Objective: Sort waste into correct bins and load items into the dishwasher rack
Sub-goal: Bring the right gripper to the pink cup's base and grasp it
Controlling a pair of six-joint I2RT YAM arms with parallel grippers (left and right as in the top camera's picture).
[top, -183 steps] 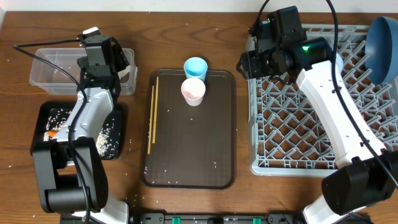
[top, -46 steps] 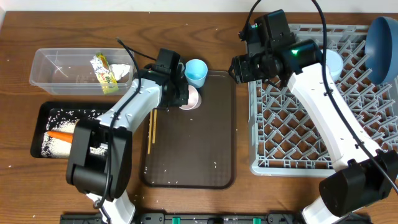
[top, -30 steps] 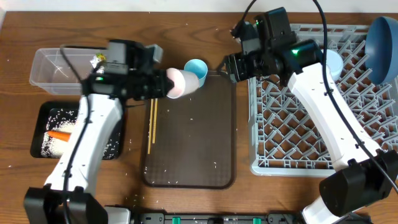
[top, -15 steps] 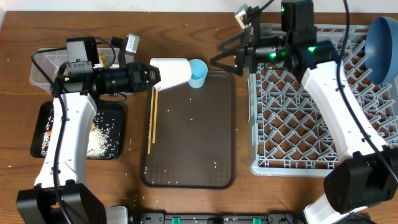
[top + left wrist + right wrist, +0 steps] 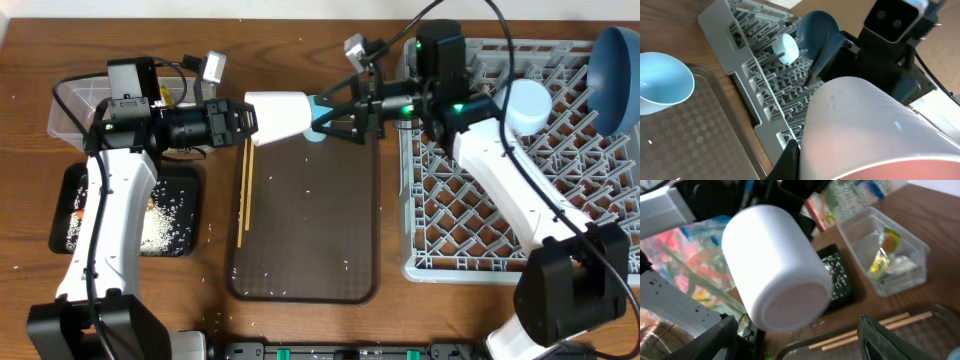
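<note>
My left gripper [image 5: 250,118] is shut on the pink cup [image 5: 280,114], holding it on its side above the tray's back edge with the base facing right. One left finger [image 5: 790,159] presses on the cup's wall [image 5: 865,130]. My right gripper [image 5: 320,117] is open, its fingers either side of the cup's base [image 5: 785,305] without touching it. A light blue cup [image 5: 319,128] stands just beneath. Chopsticks [image 5: 243,190] lie on the tray. The dishwasher rack [image 5: 500,200] holds a dark blue bowl [image 5: 612,65] and a light blue bowl [image 5: 527,103].
A dark brown serving tray [image 5: 305,230] lies in the middle. The clear tub [image 5: 885,275] holds a wrapper [image 5: 884,250] and a napkin [image 5: 902,266]. The black tray [image 5: 165,225] beside it carries rice and a carrot [image 5: 78,213].
The left arm lifted the pink cup off the tray and turned it sideways. The right gripper opened and slid left until its fingers straddle the cup's base.
</note>
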